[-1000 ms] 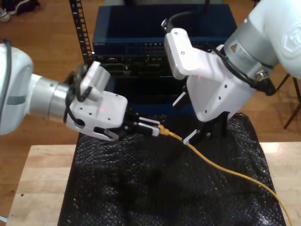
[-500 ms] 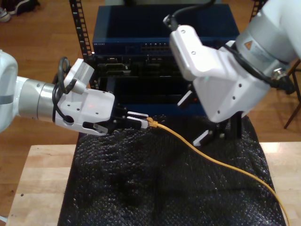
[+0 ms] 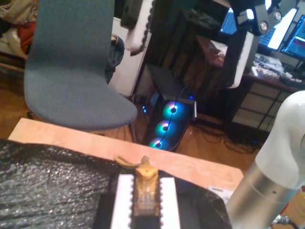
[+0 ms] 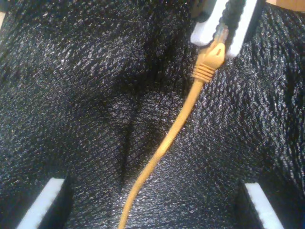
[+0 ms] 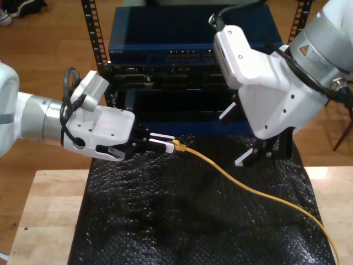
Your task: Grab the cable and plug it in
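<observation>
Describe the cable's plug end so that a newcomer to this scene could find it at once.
Start at the black mat on the wooden table. Above its far edge, my first gripper pinches the cable by its plug. It is the thin yellow-orange line, unlike the arms' thick black leads.

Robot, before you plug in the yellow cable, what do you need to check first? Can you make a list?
1. Plug held between my first gripper's fingers: ok.
2. Cable trails free over the black mat, no snag: ok.
3. My second gripper is open and off the cable: ok.
4. Plug pointed at the blue switch's ports: not ok, it points toward the exterior view's left.
5. Which port is free: cannot tell, too small.
6. Plug clip side: cannot tell.
</observation>
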Available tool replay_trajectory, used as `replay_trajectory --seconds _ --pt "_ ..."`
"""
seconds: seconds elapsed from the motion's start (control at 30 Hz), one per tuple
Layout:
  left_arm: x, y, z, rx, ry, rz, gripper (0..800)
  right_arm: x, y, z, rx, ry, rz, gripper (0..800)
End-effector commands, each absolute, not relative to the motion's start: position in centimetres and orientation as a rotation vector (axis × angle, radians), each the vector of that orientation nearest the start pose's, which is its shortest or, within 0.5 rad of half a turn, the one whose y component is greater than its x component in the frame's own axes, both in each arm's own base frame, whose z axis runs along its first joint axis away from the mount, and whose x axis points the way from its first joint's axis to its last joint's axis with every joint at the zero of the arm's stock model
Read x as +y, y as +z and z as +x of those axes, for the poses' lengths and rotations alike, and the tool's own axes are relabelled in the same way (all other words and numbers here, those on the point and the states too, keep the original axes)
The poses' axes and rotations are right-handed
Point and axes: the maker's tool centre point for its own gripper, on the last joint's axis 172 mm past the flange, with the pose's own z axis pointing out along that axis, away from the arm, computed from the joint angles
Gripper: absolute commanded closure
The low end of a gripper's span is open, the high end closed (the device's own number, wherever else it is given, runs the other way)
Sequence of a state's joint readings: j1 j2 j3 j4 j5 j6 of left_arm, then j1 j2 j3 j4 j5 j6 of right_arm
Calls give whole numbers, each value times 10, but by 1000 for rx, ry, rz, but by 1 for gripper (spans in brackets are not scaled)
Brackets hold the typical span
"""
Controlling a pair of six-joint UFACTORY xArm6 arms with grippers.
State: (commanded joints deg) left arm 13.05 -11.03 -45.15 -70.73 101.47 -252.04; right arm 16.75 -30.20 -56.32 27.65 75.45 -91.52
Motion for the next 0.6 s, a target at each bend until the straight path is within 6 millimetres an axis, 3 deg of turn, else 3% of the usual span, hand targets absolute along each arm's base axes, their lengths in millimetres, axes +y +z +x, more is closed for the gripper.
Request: replay_trajectory --seconds 0.3,0.6 --pt "-185 363 345 -999 827 1279 786 218 390 334 2561 907 1897 23" --pt "-186 362 335 -948 782 1221 779 252 401 327 2594 1010 1715 44"
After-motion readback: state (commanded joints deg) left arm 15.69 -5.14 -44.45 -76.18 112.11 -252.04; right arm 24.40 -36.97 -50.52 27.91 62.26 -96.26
